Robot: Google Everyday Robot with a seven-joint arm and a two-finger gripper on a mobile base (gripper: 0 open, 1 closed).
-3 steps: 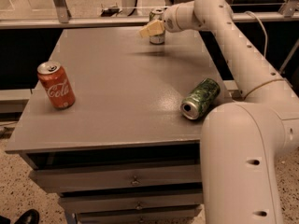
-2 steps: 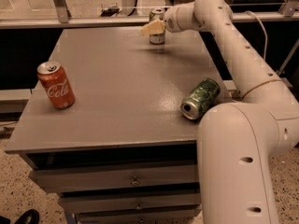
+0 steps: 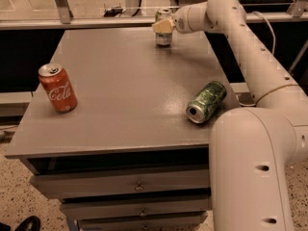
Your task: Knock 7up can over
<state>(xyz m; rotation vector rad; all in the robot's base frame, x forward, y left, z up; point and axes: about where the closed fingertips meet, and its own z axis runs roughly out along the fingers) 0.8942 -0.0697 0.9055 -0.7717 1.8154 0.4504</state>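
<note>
While upright, 7up can (image 3: 163,38): between the jaws.
Jaws: at its upper half; opening, I cannot tell.
Push: I'd sweep sideways, high up.

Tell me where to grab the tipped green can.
Across its mid-body, from above: the green can lies on its side, mouth toward the front, curved flanks exposed. The gripper is far off, at the upright 7up can by the back edge.
</note>
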